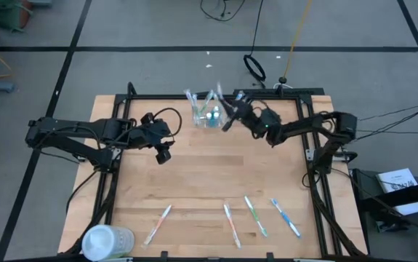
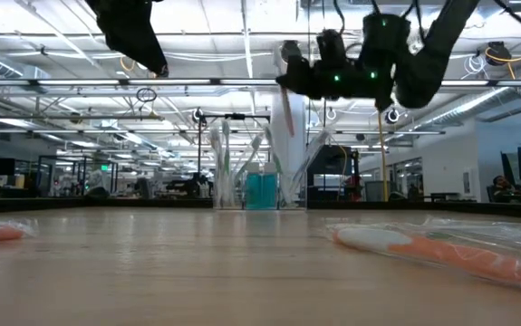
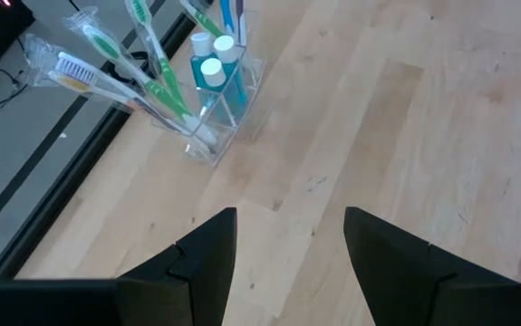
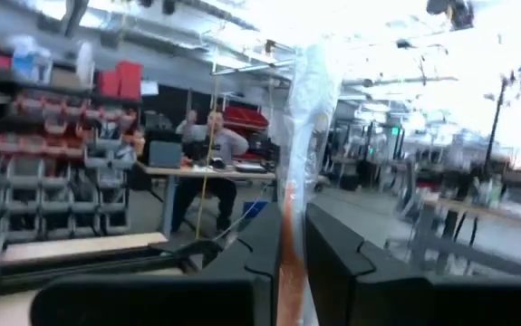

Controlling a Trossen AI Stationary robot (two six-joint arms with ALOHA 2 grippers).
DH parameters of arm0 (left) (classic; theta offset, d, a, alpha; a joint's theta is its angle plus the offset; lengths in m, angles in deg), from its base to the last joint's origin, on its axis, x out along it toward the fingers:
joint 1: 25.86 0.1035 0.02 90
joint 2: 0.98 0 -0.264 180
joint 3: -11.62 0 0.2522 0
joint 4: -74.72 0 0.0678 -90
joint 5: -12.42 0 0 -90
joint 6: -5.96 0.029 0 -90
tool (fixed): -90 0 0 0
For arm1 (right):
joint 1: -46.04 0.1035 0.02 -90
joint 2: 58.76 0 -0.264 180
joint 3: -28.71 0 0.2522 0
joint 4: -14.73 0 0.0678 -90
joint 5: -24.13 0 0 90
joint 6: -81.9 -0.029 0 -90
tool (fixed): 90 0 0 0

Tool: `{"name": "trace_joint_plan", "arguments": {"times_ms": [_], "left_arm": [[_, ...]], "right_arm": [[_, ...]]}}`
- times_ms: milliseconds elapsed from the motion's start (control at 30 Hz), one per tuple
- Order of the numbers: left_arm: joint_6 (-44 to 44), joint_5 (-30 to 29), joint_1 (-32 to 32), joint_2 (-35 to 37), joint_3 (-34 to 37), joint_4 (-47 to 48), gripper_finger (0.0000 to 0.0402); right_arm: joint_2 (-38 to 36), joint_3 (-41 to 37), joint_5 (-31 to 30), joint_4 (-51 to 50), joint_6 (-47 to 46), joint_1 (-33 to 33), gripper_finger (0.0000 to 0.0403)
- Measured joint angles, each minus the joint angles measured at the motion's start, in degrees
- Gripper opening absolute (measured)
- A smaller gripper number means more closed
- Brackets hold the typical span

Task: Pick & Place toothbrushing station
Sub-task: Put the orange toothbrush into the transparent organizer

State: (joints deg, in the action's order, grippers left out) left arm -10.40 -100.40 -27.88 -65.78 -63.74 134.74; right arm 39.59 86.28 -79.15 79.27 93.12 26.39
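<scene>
Four wrapped toothbrushes [image 1: 254,216] lie along counter [image 1: 194,175] near edge, w/ whitish round container [image 1: 107,241] at corner. Clear cup [image 1: 209,115] w/ brushes & blue bottles [image 3: 212,72] sits at far edge. Right gripper [image 1: 232,115] just beside cup, raised, fingers pinching wrapped toothbrush [image 4: 298,163]. Left gripper [image 1: 163,154] hovers near, fingers spread.

Wooden table [image 1: 194,182], light planks, black frame at edges; clear cup [image 1: 209,116] stands at far edge, centre, holding toothbrushes and small blue bottles; four wrapped toothbrushes [image 1: 254,216] lie spread in a row near front edge; whitish round container [image 1: 107,241] at front left corner.
</scene>
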Motion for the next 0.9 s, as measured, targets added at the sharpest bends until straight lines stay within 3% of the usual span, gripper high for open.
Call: {"name": "trace_joint_plan", "arguments": {"times_ms": [133,333,500,700,900], "left_arm": [[0.1,-0.2,0.0,0.0,0.0,-0.1,0.0212],[-0.3,-0.1,0.0,0.0,0.0,0.0,0.0212],[0.0,-0.2,0.0,0.0,0.0,0.0,0.0212],[-0.3,-0.2,0.0,0.0,0.0,0.3,0.0212],[-0.3,-0.2,0.0,0.0,0.0,0.3,0.0212]], "right_arm": [[3.6,1.4,4.3,1.0,-6.9,-4.1,0.0028],[8.2,2.1,4.1,-1.2,-7.6,-5.9,0.0023],[10.2,2.2,-2.6,-3.3,-1.3,-4.8,0.0024],[10.5,2.2,-4.1,-10.6,0.0,-2.5,0.0026],[10.5,2.2,-19.7,-13.5,1.7,0.9,0.0027]]}}
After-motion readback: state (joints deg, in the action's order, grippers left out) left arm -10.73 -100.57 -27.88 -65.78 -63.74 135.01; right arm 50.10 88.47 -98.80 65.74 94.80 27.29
